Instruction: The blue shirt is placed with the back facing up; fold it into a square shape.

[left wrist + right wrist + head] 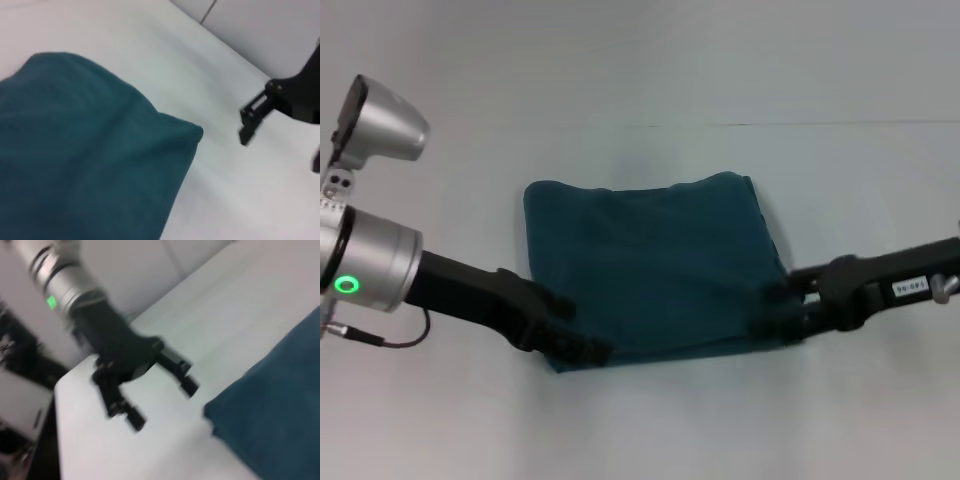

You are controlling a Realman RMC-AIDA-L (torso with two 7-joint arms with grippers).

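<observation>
The shirt lies folded into a rough square on the tabletop. The left hand sits spread at its near left corner; the right hand at the near right corner, its fingers too dark to read.

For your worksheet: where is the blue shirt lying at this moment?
In the head view, the blue shirt lies folded at the middle of the white table, between the left claw at its near-left corner and the right claw at its near-right edge.
</observation>
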